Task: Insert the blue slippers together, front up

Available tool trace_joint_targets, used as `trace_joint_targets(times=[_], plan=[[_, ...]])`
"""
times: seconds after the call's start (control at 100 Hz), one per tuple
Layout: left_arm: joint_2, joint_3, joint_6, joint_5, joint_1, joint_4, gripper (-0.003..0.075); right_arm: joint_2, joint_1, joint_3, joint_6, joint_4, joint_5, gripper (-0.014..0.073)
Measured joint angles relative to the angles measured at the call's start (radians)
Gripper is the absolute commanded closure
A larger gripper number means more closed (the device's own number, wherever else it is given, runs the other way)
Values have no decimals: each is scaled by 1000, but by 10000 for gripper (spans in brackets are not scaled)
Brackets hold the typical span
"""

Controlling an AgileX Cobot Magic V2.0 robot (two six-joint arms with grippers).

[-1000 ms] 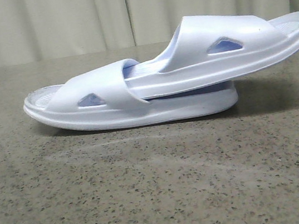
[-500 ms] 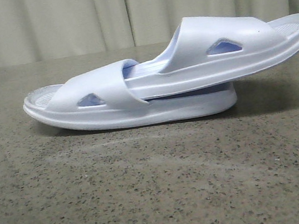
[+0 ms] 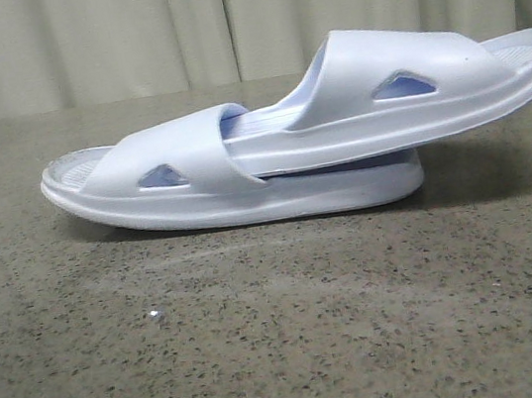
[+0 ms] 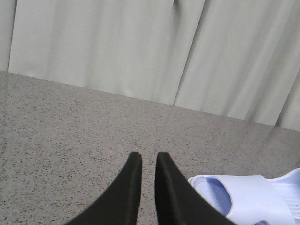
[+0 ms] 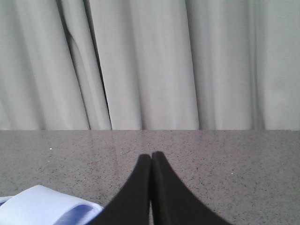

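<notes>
Two pale blue-white slippers lie nested on the grey table in the front view. The lower slipper [image 3: 192,170] rests flat with its toe to the left. The upper slipper [image 3: 400,89] has its heel pushed under the lower one's strap, and its toe sticks out to the right, raised off the table. My left gripper [image 4: 146,157] is empty, its fingers almost together with a narrow slit, beside one slipper's end [image 4: 248,197]. My right gripper [image 5: 151,155] is shut and empty, near a slipper's end [image 5: 42,206]. Neither gripper shows in the front view.
The speckled grey tabletop [image 3: 287,336] stretches in front of the slippers. A pale pleated curtain [image 3: 219,16] hangs along the table's far edge. A tiny white speck [image 3: 153,317] lies on the table in front of the slippers.
The upper slipper has slid slightly to the right and its raised toe end has dropped a little. A small white speck now shows on the table in front.
</notes>
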Motion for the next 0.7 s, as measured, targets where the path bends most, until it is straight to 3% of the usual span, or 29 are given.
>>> trace_joint_targets(times=[0.7], plan=[[0, 0, 2, 0, 0, 2, 704, 0, 0, 2, 0, 4, -2, 701]])
